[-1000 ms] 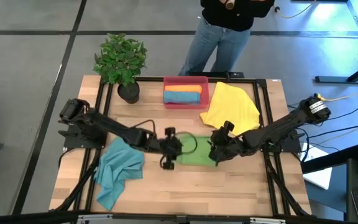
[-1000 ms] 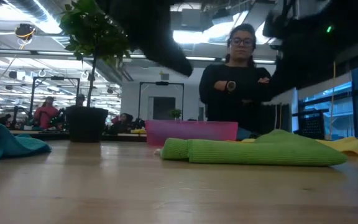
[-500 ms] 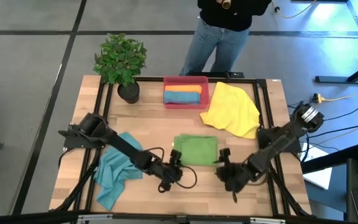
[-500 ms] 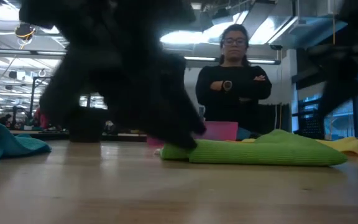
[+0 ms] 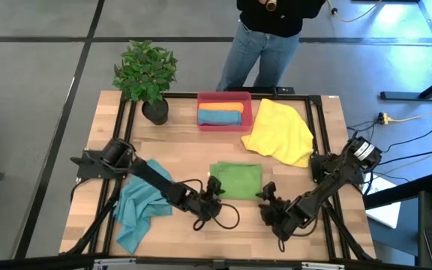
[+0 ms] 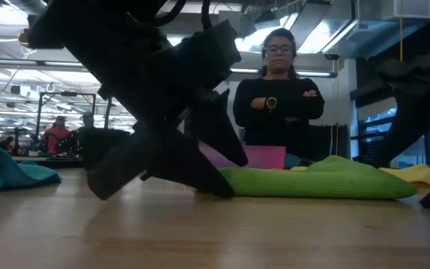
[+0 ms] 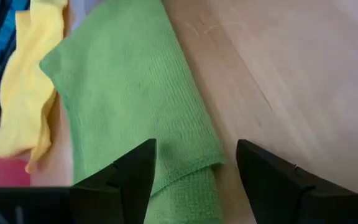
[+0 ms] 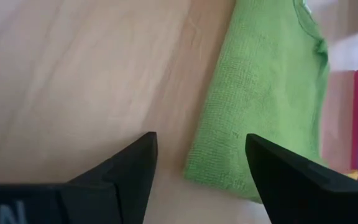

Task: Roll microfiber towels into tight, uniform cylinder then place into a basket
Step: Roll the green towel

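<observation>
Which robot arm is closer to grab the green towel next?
Probably the left. The left gripper is open right at the green towel's near corner; the right gripper is open too, slightly off its other corner.

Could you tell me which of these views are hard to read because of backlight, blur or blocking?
Low view: the left gripper is a dark backlit silhouette hiding one end of the folded green microfiber towel. Wrist views: the near fingers are soft, the towel's weave sharp. High view: evenly lit.

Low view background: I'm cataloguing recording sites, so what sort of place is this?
Probably an open office or lab: ceiling strip lights, seated people at distant desks, a standing person watching.
</observation>
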`<act>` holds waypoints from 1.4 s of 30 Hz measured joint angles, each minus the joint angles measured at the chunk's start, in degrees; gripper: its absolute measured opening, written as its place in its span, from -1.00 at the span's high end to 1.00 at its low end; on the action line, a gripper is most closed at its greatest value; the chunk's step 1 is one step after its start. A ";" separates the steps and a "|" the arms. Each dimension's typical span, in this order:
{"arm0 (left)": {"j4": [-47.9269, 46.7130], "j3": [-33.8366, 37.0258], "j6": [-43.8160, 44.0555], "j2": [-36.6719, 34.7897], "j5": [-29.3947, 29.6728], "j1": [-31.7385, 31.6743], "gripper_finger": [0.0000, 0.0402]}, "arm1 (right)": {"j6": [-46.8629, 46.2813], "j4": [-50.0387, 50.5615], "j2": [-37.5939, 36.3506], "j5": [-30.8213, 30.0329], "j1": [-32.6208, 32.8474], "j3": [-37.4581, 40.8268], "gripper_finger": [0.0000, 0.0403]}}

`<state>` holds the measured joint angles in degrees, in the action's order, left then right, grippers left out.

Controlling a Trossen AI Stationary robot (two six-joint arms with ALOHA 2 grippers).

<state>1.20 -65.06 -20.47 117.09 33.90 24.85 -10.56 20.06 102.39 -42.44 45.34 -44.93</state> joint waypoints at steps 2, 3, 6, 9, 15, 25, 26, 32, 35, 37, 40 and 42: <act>1.28 -0.07 -2.63 0.88 0.43 -0.25 -0.06 | 0.69 0.17 0.12 -0.99 -0.05 0.02 -0.23; 1.35 -0.09 -3.87 0.93 0.43 -0.30 -0.06 | 1.28 0.23 0.15 -1.57 -0.05 0.03 -0.23; 2.08 -0.15 -6.33 2.02 -0.37 -0.84 -0.06 | 1.87 0.79 0.20 -2.31 -0.38 0.09 -0.23; 1.81 -0.15 -7.30 2.36 -0.70 -1.27 -0.06 | 1.93 1.61 0.22 -2.29 -1.26 0.13 -0.23; 1.65 -0.28 -9.04 2.92 -1.78 -1.70 0.08 | 3.07 1.88 0.24 -1.36 -3.52 0.22 -0.09; 0.28 -0.20 -5.79 2.92 -5.70 -3.37 0.83 | 3.76 1.44 0.36 0.72 -5.36 0.35 0.32; 0.08 -0.19 -4.97 2.92 -5.75 -3.57 0.91 | 3.75 1.31 0.37 1.01 -5.38 0.35 0.38; -0.63 0.18 -2.00 1.26 -8.29 -4.06 0.99 | -2.88 1.60 -0.18 5.48 -5.48 -0.19 0.91; -1.99 0.40 0.23 -0.38 -9.00 -3.51 1.00 | -7.35 1.58 -1.58 7.68 -5.61 -0.60 0.94; -3.75 0.40 2.85 -1.82 -11.62 -3.29 1.00 | -10.17 0.51 -3.05 9.97 -5.72 -0.57 0.96; -5.84 0.19 8.68 -4.52 -17.14 -3.25 1.00 | -13.81 -0.46 -6.32 13.03 -5.32 -0.36 0.97; -7.74 0.22 11.39 -5.75 -18.78 -3.25 1.00 | -16.16 -2.46 -8.32 14.83 -5.40 0.51 0.97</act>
<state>-6.55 -64.84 -9.07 111.34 15.12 21.60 -26.72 17.60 94.07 -27.62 39.94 -44.41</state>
